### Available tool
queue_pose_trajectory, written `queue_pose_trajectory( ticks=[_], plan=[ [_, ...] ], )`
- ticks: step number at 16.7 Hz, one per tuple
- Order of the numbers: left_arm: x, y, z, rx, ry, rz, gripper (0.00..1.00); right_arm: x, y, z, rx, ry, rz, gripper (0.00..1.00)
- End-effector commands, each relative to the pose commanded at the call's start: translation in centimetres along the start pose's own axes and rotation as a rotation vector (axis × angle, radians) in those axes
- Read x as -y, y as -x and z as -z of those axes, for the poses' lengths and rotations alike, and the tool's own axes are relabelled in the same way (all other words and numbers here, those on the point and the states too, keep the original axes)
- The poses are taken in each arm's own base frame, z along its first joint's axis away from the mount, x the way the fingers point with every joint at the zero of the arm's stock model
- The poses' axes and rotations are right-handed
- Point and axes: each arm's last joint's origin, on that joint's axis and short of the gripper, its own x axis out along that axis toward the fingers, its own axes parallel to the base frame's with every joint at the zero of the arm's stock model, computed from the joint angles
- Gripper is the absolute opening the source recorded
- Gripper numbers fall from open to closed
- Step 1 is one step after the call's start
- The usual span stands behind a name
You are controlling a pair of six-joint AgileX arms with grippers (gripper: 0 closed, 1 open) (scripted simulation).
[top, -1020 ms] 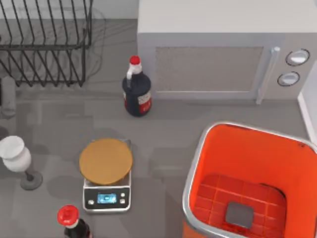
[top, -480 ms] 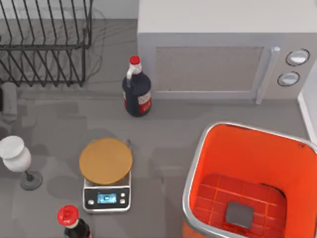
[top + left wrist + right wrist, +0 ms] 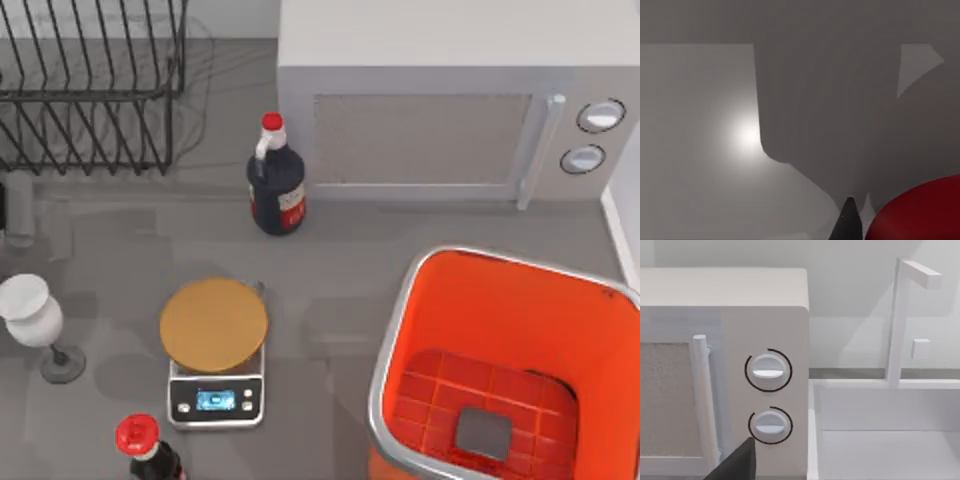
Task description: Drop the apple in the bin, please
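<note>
The bin [image 3: 400,330] sits at five o'clock on the table, holding no apple. A dark red curve [image 3: 920,212] beside the left gripper's fingertip [image 3: 849,220] may be it; grip unclear. Risk: a loose hold drops it short

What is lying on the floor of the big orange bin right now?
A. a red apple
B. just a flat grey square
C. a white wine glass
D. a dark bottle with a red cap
B: in the top view the large orange-red plastic bin with the silver-grey rim has a gridded floor, and the flat grey square at its centre is all that lies there.
</note>
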Motion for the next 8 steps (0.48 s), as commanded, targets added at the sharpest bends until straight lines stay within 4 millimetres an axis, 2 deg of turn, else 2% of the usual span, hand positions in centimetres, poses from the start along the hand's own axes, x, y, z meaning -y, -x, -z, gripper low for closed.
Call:
queue_pose_trajectory(
  ticks=[2,8],
  plan=[
    [0.00,0.00,0.00,0.000,0.000,0.000,0.02,0.00,0.00,0.00,0.000,0.000,0.000,1.00],
    [0.00,0.00,0.00,0.000,0.000,0.000,0.00,0.00,0.00,0.00,0.000,0.000,0.000,1.00]
  ],
)
